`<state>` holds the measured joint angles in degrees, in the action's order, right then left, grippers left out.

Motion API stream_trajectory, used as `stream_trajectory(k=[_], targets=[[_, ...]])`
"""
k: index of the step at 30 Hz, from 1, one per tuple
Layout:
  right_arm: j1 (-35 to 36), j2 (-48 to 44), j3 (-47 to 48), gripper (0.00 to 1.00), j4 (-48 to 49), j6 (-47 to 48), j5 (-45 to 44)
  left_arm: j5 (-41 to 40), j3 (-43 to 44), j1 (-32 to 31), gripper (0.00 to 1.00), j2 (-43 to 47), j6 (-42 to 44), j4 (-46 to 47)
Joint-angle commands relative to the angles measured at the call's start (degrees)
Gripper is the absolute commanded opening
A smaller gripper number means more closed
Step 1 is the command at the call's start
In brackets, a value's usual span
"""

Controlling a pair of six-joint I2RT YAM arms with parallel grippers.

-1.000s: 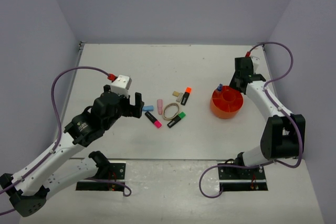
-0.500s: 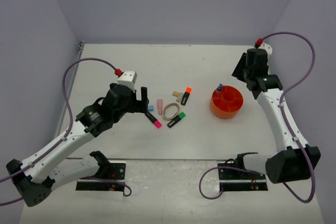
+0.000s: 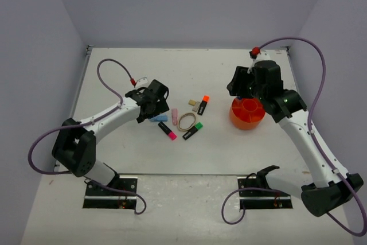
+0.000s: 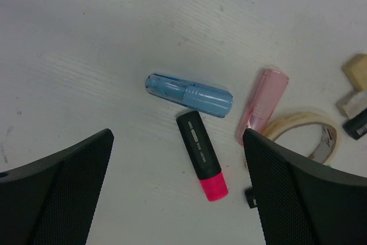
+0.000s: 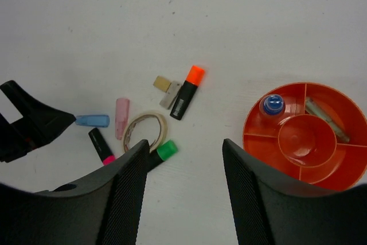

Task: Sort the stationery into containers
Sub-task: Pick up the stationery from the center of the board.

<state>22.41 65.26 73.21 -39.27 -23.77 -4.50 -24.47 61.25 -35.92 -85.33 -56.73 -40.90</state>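
My left gripper (image 3: 152, 107) (image 4: 178, 142) is open and empty, just above the black pink-ended highlighter (image 4: 200, 154) (image 3: 167, 131). The pastel blue highlighter (image 4: 189, 95) (image 3: 159, 119) and the pastel pink one (image 4: 262, 105) (image 3: 175, 116) lie beside it. The tan roll of tape, the black green-ended (image 3: 192, 131) and black orange-ended (image 3: 203, 104) highlighters and the tan block (image 3: 193, 102) lie to the right. My right gripper (image 3: 236, 83) (image 5: 184, 144) is open and empty, high up at the left of the orange pot (image 3: 247, 120) (image 5: 350, 176). The pot holds a blue-capped pen (image 5: 272, 105) and a pale green highlighter (image 5: 324, 120).
A small whitish piece (image 5: 170, 94) lies between the tan block and the orange-ended highlighter. Grey walls close the table at the back and both sides. The left arm stretches across the table's left half.
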Motion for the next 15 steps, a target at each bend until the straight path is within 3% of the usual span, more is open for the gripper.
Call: stream_trajectory(k=[1,10,15], targets=[[0.04,-3.45,-1.74,0.57,0.58,1.84,4.40,0.83,3.77,1.77,0.94,-5.98,-12.89,-0.13],[0.79,-5.57,-2.81,0.58,2.18,1.36,11.52,4.15,6.85,2.35,0.79,-18.33,-20.26,-0.84],[1.17,-6.75,-3.34,0.58,2.76,1.22,12.32,2.91,5.02,3.00,0.73,-19.34,-21.06,1.56]])
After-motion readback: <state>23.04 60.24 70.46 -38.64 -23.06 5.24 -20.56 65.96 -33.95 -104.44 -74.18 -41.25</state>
